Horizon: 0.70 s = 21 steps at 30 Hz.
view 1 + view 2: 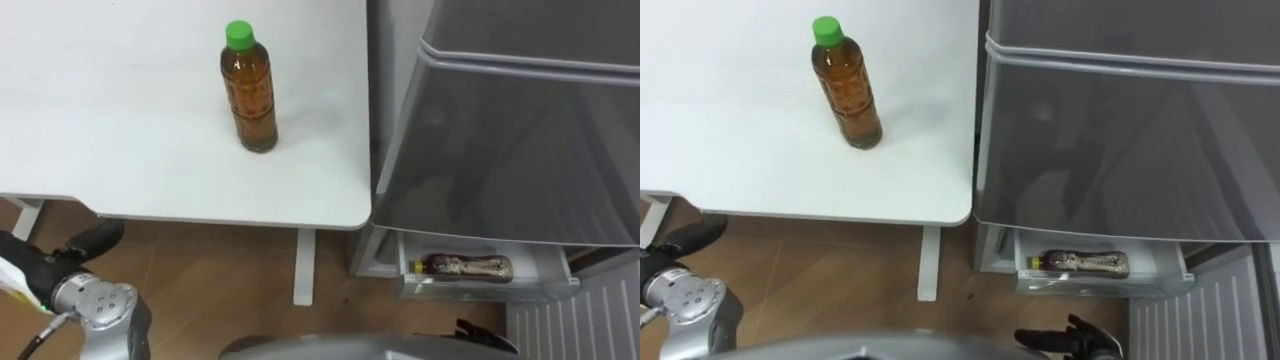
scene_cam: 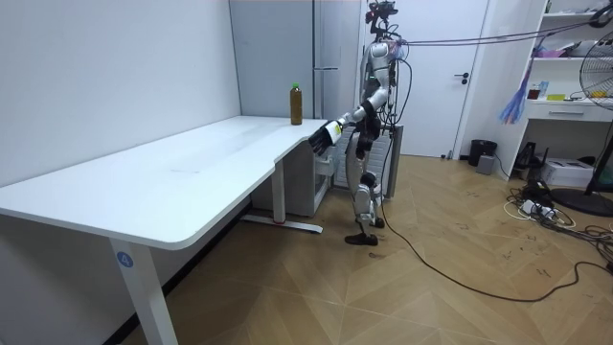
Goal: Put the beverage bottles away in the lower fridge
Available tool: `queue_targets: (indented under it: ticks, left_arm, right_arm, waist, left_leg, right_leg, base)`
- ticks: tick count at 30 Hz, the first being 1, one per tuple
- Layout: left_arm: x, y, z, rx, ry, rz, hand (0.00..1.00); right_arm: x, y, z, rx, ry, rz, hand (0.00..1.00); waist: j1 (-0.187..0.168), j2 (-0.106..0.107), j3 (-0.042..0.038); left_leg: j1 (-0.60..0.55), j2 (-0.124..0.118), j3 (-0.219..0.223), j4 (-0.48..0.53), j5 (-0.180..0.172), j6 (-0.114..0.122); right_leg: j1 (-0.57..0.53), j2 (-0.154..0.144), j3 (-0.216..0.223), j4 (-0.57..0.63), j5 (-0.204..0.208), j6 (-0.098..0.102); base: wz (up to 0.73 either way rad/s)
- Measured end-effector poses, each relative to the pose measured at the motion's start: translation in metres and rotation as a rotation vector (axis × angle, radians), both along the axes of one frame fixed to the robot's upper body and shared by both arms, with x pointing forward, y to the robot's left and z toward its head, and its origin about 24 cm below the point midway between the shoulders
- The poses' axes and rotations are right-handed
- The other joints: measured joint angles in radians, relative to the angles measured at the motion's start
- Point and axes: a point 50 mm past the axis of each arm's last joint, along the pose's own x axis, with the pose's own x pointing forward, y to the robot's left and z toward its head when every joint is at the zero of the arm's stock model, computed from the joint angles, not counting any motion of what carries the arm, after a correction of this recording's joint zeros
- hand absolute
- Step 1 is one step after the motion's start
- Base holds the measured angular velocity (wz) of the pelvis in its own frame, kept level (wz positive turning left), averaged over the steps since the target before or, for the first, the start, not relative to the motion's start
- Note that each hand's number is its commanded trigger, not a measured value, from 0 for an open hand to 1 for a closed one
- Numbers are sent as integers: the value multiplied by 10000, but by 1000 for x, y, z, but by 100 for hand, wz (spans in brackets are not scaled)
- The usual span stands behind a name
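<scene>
One long white table (image 1: 120,150) takes up the left of the eye views, and the tall grey fridge (image 1: 520,130) stands just beside its right end; in the room view the robot stands upright at that corner, facing both. At the foot of the fridge an open white bin (image 1: 490,287) shows, and a brown drink bottle (image 1: 468,266) lies on its side in it. A second tea bottle (image 1: 250,95) with a green cap stands upright on the table, near the right edge and apart from both hands. The left hand (image 1: 95,238) hangs out in front below the table edge, fingers loosely extended and empty. The right hand (image 1: 1070,340) shows low by the fridge; whether its fingers are curled cannot be told
</scene>
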Motion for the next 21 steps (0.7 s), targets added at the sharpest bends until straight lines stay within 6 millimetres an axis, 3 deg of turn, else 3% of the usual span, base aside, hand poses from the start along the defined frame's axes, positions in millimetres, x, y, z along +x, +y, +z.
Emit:
queue_targets:
  ticks: [5, 9, 17, 20, 21]
  left_arm:
    - [0, 0, 3, 166, -58, 228, 0]
    - [3, 0, 10, 608, -169, 302, 0]
    - [16, 4, 28, 3020, 819, -1533, 0]
    - [34, 0, 64, 4976, -56, -2476, 0]
    - [46, -4, 102, 6190, -1467, -2757, 0]
  right_arm:
    - [-1, -1, 0, -146, 0, -100, 0]
    - [1, -1, 0, -322, -128, -146, 0]
    - [-2, -1, 0, -361, -218, -453, 0]
    - [-7, -4, 1, -359, -234, -645, 0]
    - [-9, -7, 1, -424, -160, -563, 0]
  waist:
    - [2, 13, 27]
    - [-24, -20, 178]
    - [23, -12, 216]
    - [205, 50, 254]
    - [278, 82, 251]
  left_leg:
    - [-31, 0, -59, 7, -8, -13]
    - [-125, -10, -276, 113, -27, -38]
    - [-551, 7, -769, 556, -124, -107]
    - [-799, 11, -1007, 870, -190, -142]
    - [-818, 7, -1032, 900, -195, -147]
  right_leg:
    - [-14, 15, -7, -12, 0, 0]
    - [-30, 52, -23, -22, 2, -4]
    - [-43, 170, -23, -180, 52, -87]
    - [-55, 240, 20, -188, 51, -88]
    - [-51, 244, 16, -189, 52, -90]
  base:
    - [0]
    - [5]
    - [15]
    - [20]
    - [5]
